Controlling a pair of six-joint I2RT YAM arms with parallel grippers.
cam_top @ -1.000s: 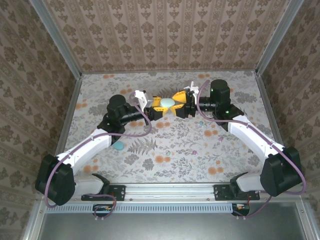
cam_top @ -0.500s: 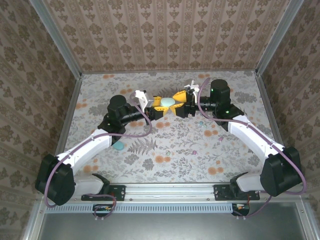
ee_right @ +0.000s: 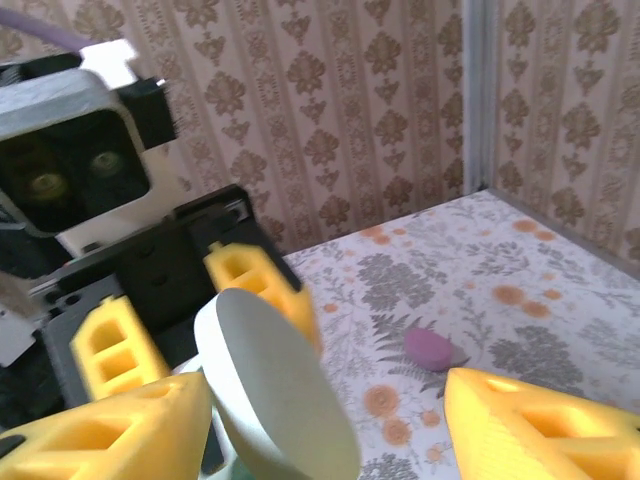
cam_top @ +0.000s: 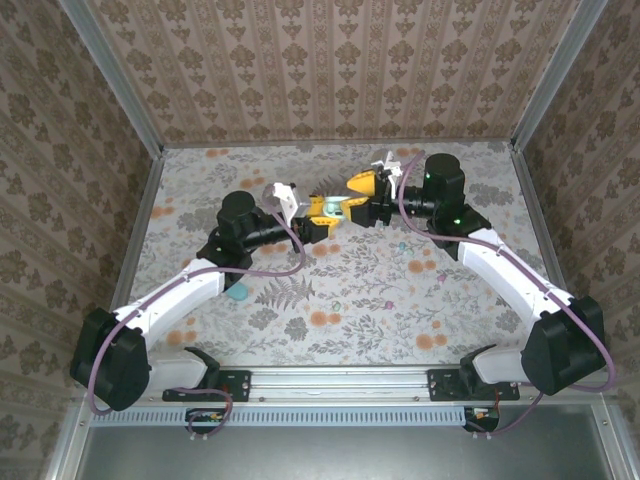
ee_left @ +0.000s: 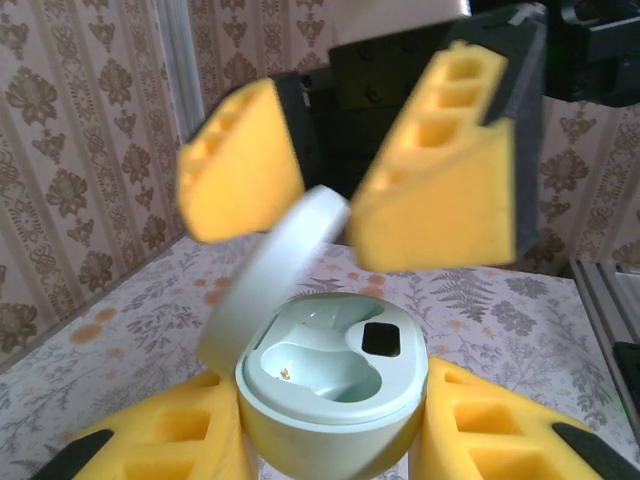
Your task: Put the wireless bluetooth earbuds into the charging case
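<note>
Beige floral table (cam_top: 350, 300) below. Left gripper (ee_left: 330, 450) pinching mint case (ee_left: 335, 385); right gripper (ee_left: 335, 175) spread just above case. Lid (ee_left: 270, 290) tipped open, wells bare. Likely earbud (cam_top: 237, 292), teal, well apart near-right of case. Hold case level; fetch, seat stem-first.

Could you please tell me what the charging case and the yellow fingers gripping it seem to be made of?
Charging case: probably smooth, matte moulded plastic, pale mint, evenly shaded without glare.
Yellow fingers of the left tool: likely 3D-printed plastic, matte, given their hollow boxy cells.
</note>
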